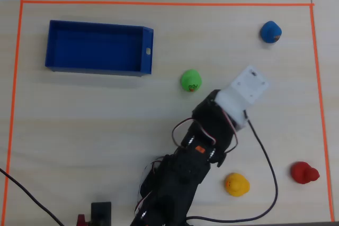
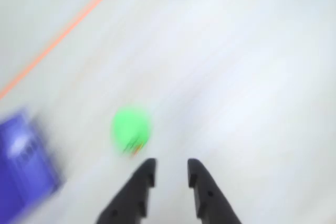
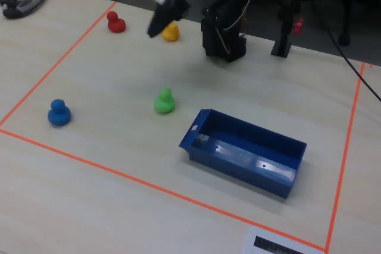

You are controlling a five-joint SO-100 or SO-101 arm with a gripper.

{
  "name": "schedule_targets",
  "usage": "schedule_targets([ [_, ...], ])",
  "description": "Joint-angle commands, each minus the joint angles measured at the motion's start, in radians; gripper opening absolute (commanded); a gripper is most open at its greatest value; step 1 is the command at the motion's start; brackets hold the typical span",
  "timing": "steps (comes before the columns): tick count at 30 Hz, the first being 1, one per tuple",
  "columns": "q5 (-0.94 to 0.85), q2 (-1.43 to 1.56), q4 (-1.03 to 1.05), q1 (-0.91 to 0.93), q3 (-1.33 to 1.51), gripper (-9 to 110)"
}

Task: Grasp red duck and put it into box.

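Note:
The red duck [image 1: 304, 172] sits near the bottom right corner of the taped area in the overhead view, and at the far left in the fixed view [image 3: 115, 22]. It is out of the wrist view. The blue box [image 1: 98, 46] lies at the upper left, also seen in the fixed view [image 3: 244, 153] and, blurred, in the wrist view [image 2: 23, 161]. My gripper [image 2: 171, 171] is open and empty, held above the table just short of the green duck [image 2: 131, 128]. In the fixed view my gripper [image 3: 153, 30] hangs in the air, well away from the red duck.
A yellow-orange duck [image 1: 237, 184] sits beside the arm's base, left of the red duck. A green duck [image 1: 190, 80] lies mid-table and a blue duck [image 1: 270, 31] at the upper right. Orange tape [image 1: 159, 3] borders the area. A black cable [image 1: 267, 173] runs between the yellow-orange and red ducks.

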Motion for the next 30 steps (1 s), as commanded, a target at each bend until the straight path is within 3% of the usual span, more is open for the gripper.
schedule_targets([
  [1,-0.104,-0.104,-0.126,0.158,-0.092,14],
  [3,-0.158,-0.138,-0.204,0.255,-0.107,27],
  [7,-0.213,-0.224,-0.393,0.391,-0.114,33],
  [12,-0.210,-0.360,-0.591,0.505,-0.164,37],
  [18,-0.215,-0.512,-0.632,0.626,-0.291,43],
  [30,-0.221,-0.782,-0.839,0.775,-0.328,43],
])
